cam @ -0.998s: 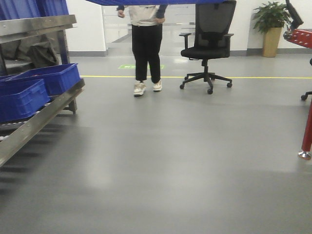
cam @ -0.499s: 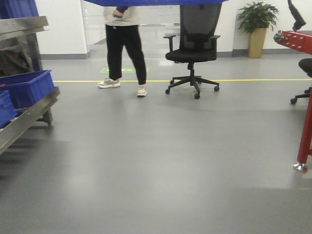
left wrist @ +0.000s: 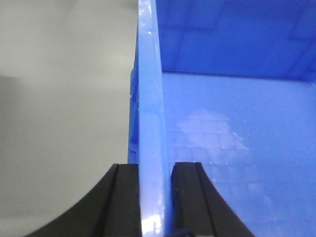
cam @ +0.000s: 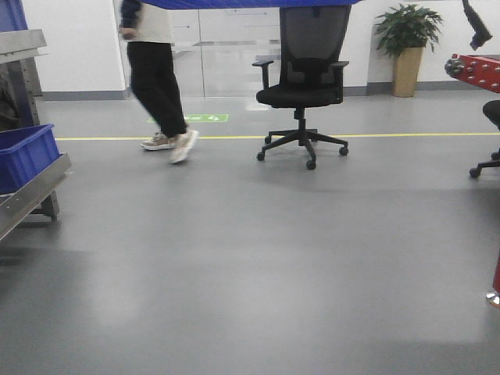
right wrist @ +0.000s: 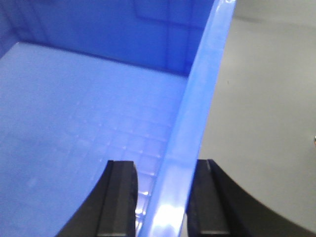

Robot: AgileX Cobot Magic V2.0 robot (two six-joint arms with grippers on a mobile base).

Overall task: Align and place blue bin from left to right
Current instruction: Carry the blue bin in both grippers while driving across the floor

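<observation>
1. The blue bin (cam: 250,3) hangs in the air between the two arms. In the front view only its lower edge shows, as a strip along the top of the picture above the office chair (cam: 303,86).
2. The left gripper (left wrist: 154,195) pinches one end wall, one black finger (left wrist: 126,197) outside it and the other inside, both pressed onto the rim.
3. The right gripper (right wrist: 165,195) clamps the opposite end wall the same way, its fingers (right wrist: 121,197) bearing on either face of the rim.
4. The bin's long axis therefore runs from one gripper to the other, across the robot. Neither arm is nearer, as each holds its own end.
5. Both wrist views show the carried bin's gridded floor bare, with nothing in it.
6. Left of the chair, a darker blue bin (cam: 23,156) sits on a metal rack (cam: 35,195). Its contents cannot be seen.
7. Right of the chair stands a red roller frame (cam: 476,72), probably the set-down place, though too little shows to be sure.
8. A person (cam: 156,78) walks left of the chair.
</observation>
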